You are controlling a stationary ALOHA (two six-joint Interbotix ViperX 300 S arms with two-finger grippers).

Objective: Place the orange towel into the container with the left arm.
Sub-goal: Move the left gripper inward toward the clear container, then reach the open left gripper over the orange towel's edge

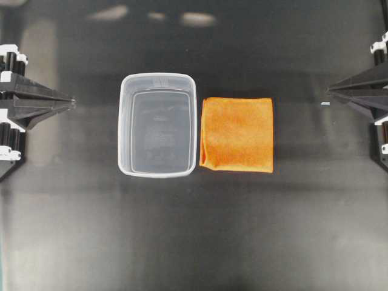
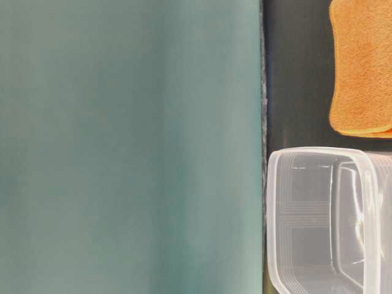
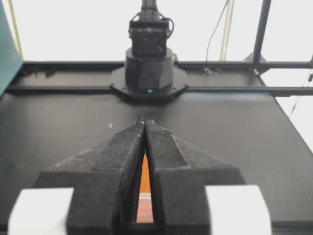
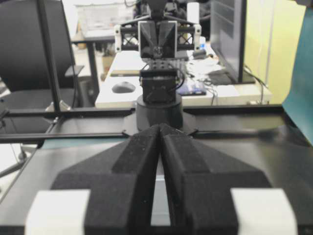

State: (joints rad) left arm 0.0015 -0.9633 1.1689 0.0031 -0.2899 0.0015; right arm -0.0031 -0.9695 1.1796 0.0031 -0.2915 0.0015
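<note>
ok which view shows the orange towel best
The overhead view: the whole orange towel lies flat beside the container. The table-level view crops it at the frame edge, the left wrist view shows an orange sliver between its fingers, the right wrist view none.

Towel [image 1: 237, 134] lies just right of container [image 1: 125, 115].

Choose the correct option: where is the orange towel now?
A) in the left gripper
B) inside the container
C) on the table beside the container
C: the overhead view shows the orange towel flat on the table, right beside the container, which holds nothing.
</note>
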